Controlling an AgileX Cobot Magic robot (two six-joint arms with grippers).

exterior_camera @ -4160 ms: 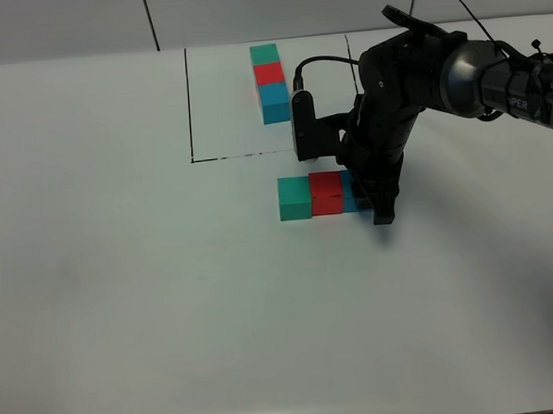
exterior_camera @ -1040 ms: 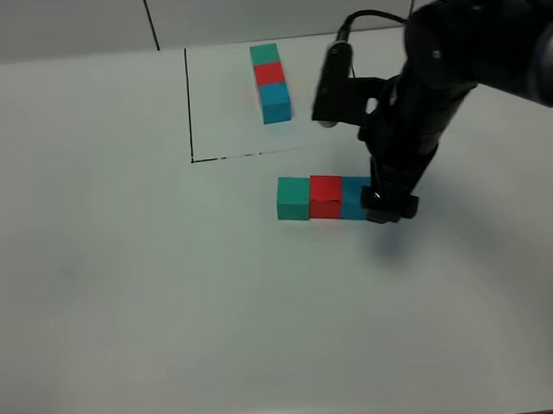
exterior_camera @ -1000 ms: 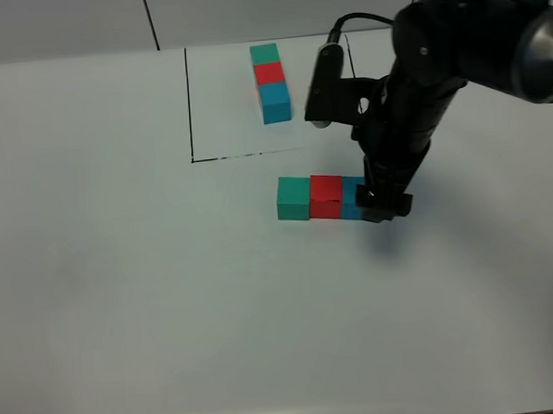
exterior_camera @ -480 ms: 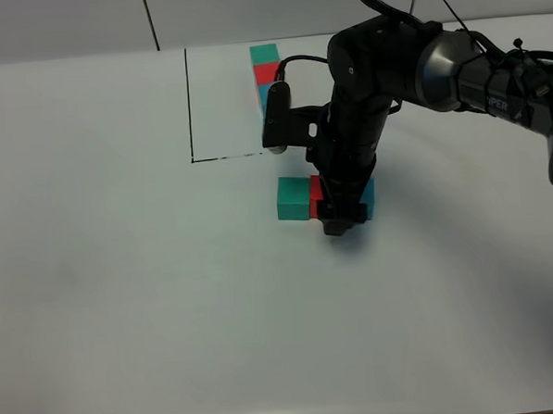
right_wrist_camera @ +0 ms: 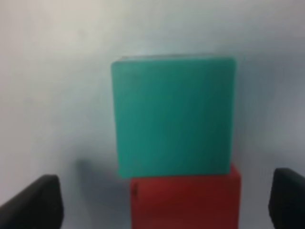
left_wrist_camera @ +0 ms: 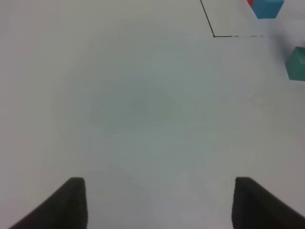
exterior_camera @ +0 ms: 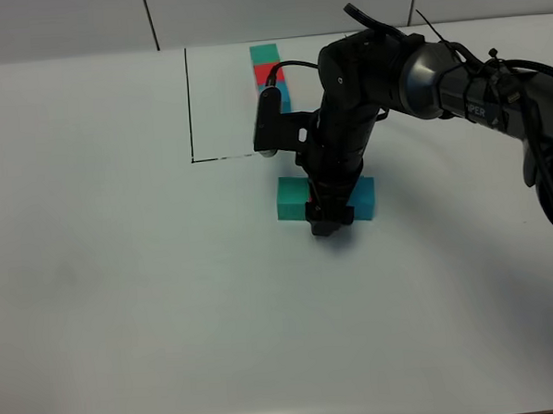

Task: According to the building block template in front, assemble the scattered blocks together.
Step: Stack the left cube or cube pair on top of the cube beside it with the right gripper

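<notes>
Exterior high: right arm [exterior_camera: 381, 72] reaches in from the right and drops straight down onto the loose row just in front of the black lines [exterior_camera: 189, 105]. Right gripper [exterior_camera: 326, 223] sits at the middle of that row. Teal block [exterior_camera: 293, 199] shows on one side of it, blue block [exterior_camera: 361, 198] on the other, and the middle of the row is hidden by the gripper. Can't tell from here whether blue touches its neighbour.

Template [exterior_camera: 266, 61] sits at the far side inside the drawn frame, teal farthest, then red. Its blue cube is partly covered by the arm's wrist camera. Template and loose row are apart, with the frame's near line between them. Left arm isn't in this view.

Right wrist: teal block face-on, red block [right_wrist_camera: 186, 198] touching it edge to edge. Fingers [right_wrist_camera: 35, 200] are spread wide, one either side of the red block, with table visible in both gaps. Not gripping anything.

Left wrist: left gripper [left_wrist_camera: 162, 202] hangs over bare table [left_wrist_camera: 143, 105], fingers spread, nothing between them. Frame corner, the template's blue cube and the teal block show far off at the view's edge.
</notes>
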